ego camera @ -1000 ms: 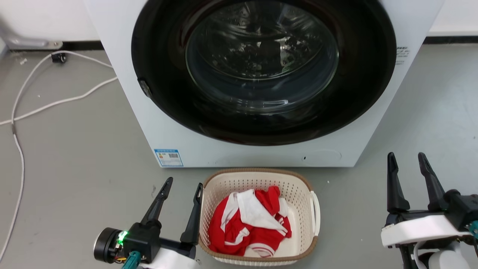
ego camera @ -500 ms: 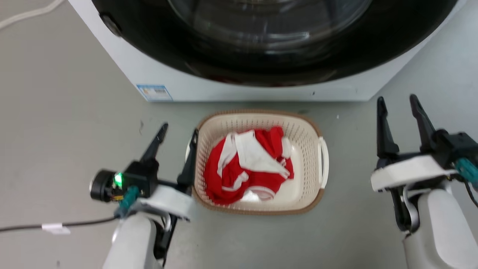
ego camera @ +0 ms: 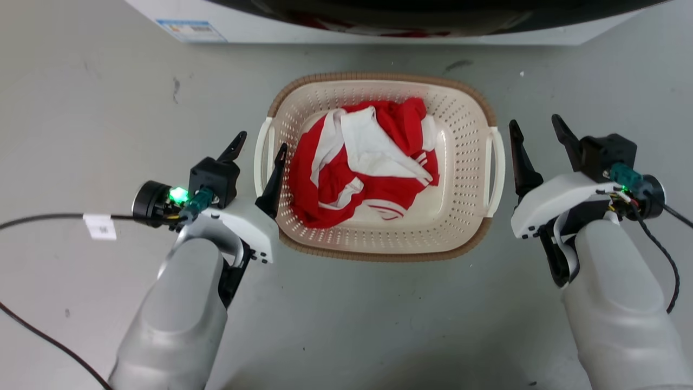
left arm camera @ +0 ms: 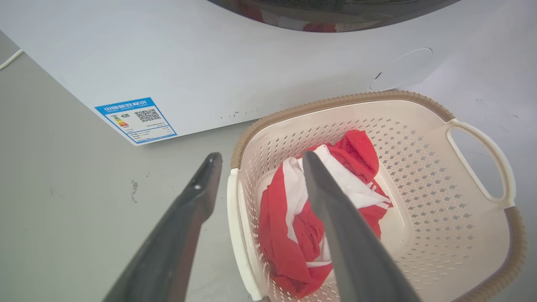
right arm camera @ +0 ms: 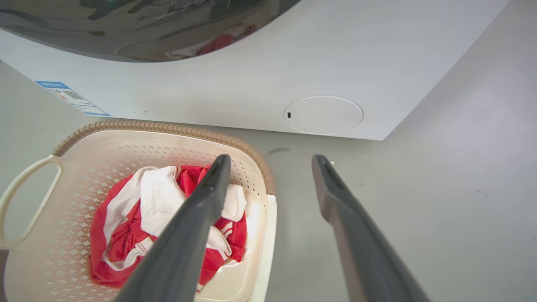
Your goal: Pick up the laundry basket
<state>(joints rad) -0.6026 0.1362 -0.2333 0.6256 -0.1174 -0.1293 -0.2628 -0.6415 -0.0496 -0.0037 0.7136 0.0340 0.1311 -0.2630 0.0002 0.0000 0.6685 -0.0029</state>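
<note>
The laundry basket point(ego camera: 465, 162), on the floor point(ego camera: 379, 325), is holding a red-and-white garment point(ego camera: 368, 162). Left gripper point(ego camera: 260, 143) is gaping astride its handle point(ego camera: 262, 168), right gripper point(ego camera: 535, 123) gaping beside it; washing machine point(ego camera: 325, 27) behind is cropped.

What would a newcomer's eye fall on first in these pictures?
First comes the red and white garment, crumpled inside the cream laundry basket, which stands on the grey floor before the white washing machine. Next come the two dark claws. The left claw is open astride the basket's left handle, and the right claw is open just beside the right handle.
</note>
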